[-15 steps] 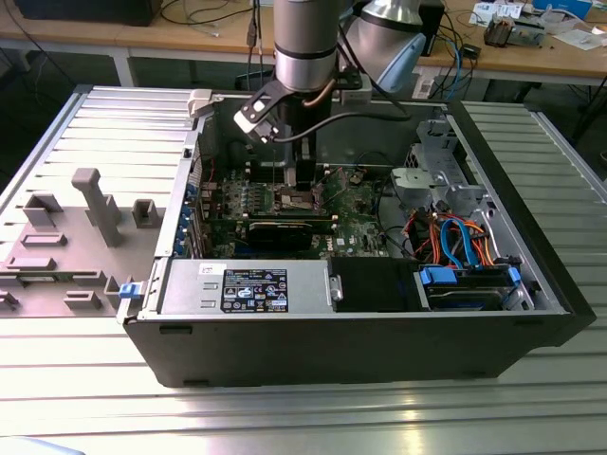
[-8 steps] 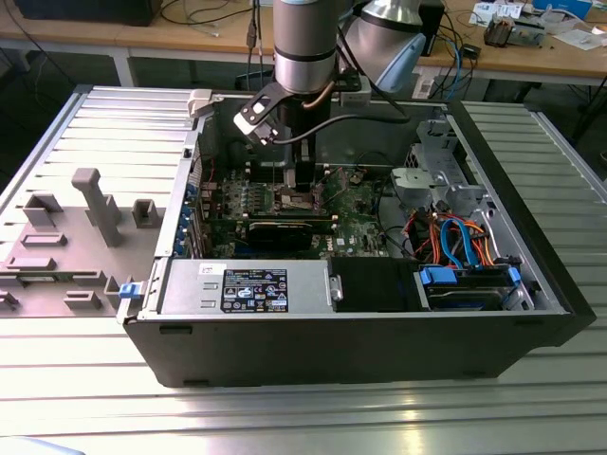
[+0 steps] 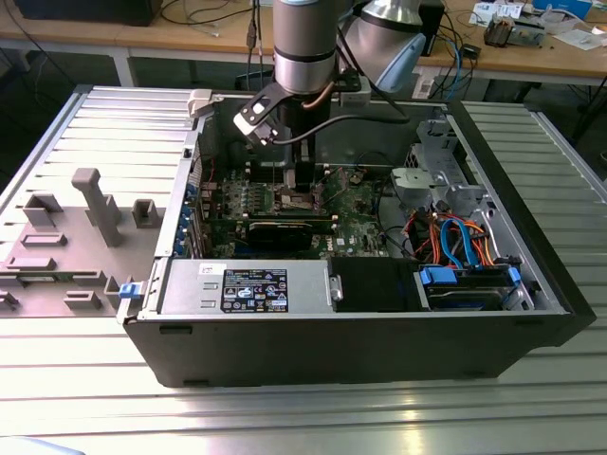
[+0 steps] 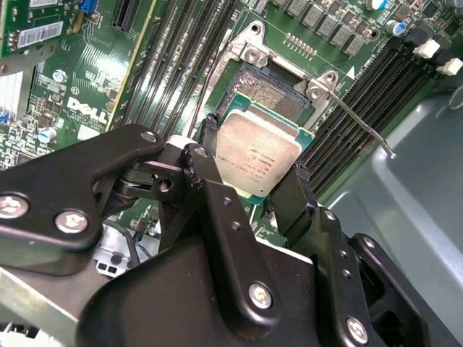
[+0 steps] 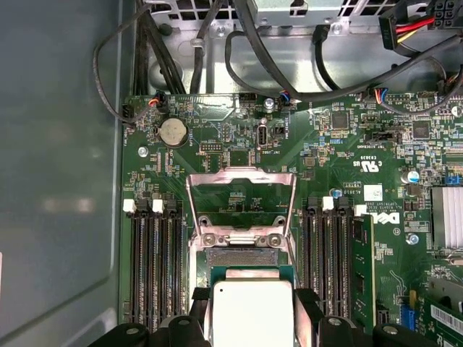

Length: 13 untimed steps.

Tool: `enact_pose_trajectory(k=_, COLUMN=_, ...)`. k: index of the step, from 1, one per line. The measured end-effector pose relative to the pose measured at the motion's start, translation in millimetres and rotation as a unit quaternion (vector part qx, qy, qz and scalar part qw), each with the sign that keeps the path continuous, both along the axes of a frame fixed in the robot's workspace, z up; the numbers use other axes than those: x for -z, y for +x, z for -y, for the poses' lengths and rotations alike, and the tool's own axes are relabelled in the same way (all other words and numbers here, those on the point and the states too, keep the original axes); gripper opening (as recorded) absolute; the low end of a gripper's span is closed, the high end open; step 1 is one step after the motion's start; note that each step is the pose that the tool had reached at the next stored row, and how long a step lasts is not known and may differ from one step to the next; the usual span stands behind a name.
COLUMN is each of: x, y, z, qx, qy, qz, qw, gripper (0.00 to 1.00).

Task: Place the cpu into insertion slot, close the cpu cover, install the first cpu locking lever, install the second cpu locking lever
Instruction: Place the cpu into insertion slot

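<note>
Grey ribbed bench [image 3: 285, 417] in the exterior view first: an open computer case [image 3: 379, 351] lies on it. The arm reaches straight down inside, with the hand [image 3: 303, 185] low over the green board [image 3: 356, 223] in the middle. A grey power box [image 3: 251, 284] with a black label sits along the case's near wall.

Over to the second wrist view: the hand [image 4: 255, 163] is narrowed onto the chip [image 4: 257, 152], black fingers [image 4: 298, 195] on two opposite edges, silvery top facing up. The chip hangs over the near part of the socket [image 4: 271, 90], whose golden-brown field shows beyond it. Whether chip touches socket, I cannot tell. A thin lever [image 4: 362, 123] juts out free to one side.

First wrist view now: the chip [image 5: 252, 311] is gripped in the hand [image 5: 253, 307], with the socket [image 5: 242, 256] just beyond. The cover [image 5: 242, 173] is open, standing up off the socket. Black memory slots [image 5: 155, 267] flank both sides.
</note>
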<state>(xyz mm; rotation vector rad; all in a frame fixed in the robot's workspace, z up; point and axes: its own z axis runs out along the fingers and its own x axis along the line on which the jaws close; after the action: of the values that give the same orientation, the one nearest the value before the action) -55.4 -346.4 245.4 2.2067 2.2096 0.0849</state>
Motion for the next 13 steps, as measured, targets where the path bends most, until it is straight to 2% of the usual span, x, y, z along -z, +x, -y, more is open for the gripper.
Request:
enact_pose_trajectory(k=6, x=6.3, y=-0.5, z=0.1, qx=0.000, qy=-0.0003, qz=0.0000, qw=1.00000, gripper=0.54)
enact_pose_trajectory(k=13, x=7.2, y=-0.5, z=0.0, qx=0.000, qy=-0.0002, qz=0.0000, qw=1.00000, gripper=0.54)
